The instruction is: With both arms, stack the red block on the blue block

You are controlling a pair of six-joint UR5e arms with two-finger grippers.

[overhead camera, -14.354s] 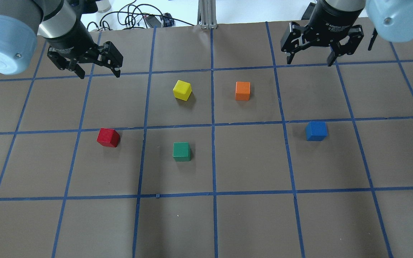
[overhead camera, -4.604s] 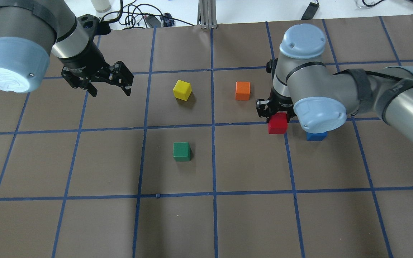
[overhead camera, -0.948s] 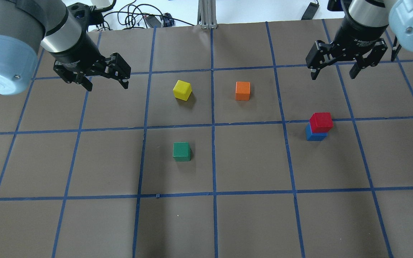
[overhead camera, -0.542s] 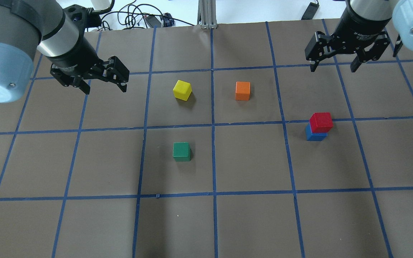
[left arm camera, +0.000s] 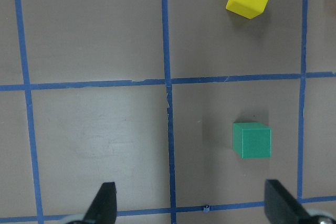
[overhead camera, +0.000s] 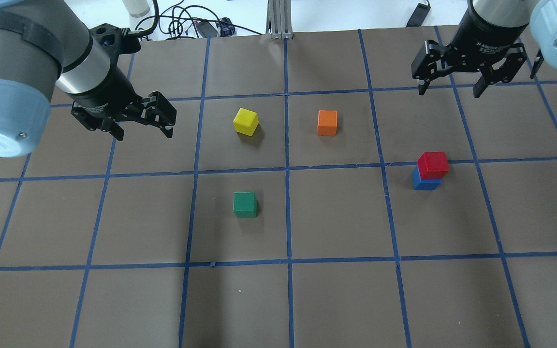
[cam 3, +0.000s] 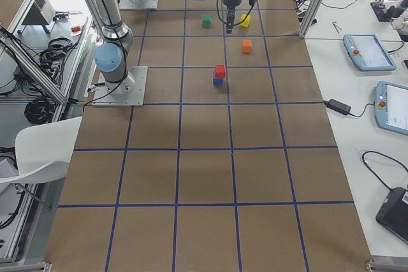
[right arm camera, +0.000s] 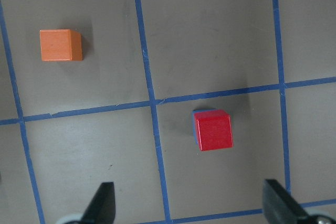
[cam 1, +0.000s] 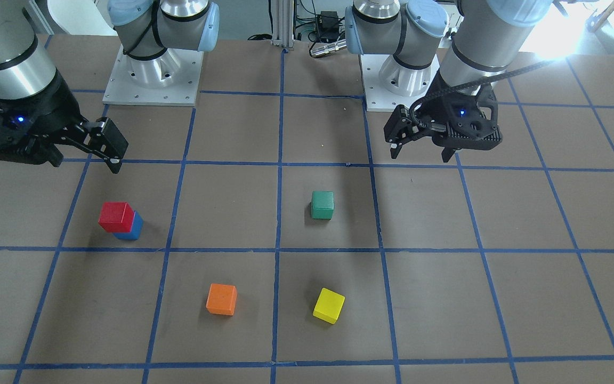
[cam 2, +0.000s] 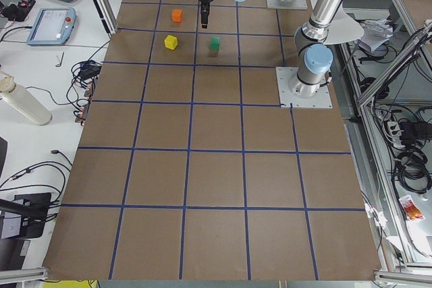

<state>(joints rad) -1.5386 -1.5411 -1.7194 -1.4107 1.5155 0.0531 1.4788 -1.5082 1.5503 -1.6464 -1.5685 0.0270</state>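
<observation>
You see the red block [overhead camera: 433,165], a matte, sharp-edged cube, resting on the blue block [overhead camera: 422,183], a cube of the same size. It is set slightly off-square, so a sliver of blue shows. The stack stands on the robot's right side of the table [overhead camera: 336,299], which is covered in brown paper with blue tape lines. The right gripper [overhead camera: 448,93] hangs beyond the stack, fingers spread and empty. The left gripper [overhead camera: 143,135] is also spread and empty. Since half a second ago the left gripper has slid a little lower in the overhead view, and the stack has not shifted.
</observation>
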